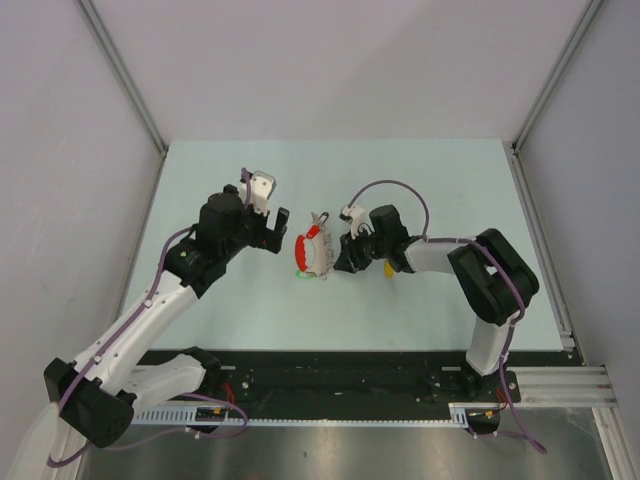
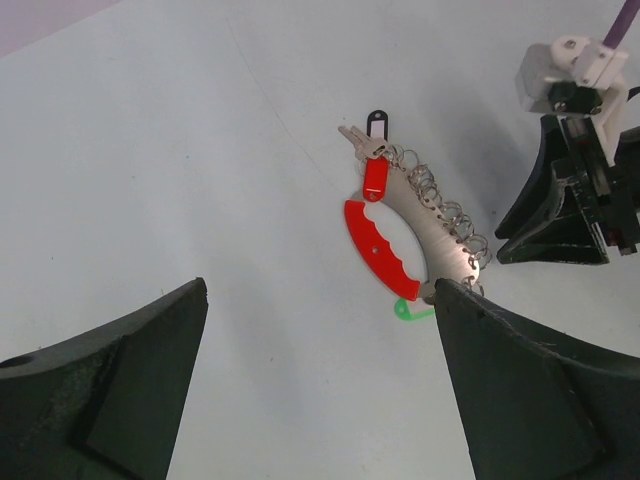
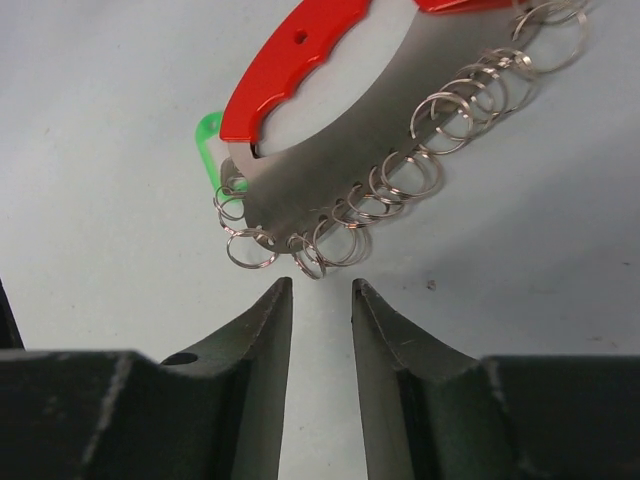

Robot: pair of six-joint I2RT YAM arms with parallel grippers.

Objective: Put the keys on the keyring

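The keyring lies flat between my two grippers: a red curved band on a grey metal fan plate edged with several small wire rings. A red key sits at one end of it and a green key pokes out at the other. A yellow key lies beside my right arm. My left gripper hovers wide open just left of the keyring. My right gripper points at the ringed edge, its jaws slightly apart with nothing between them.
A small black tag lies at the keyring's far end, past the red key. The pale table is walled at both sides, with a metal rail along its near edge.
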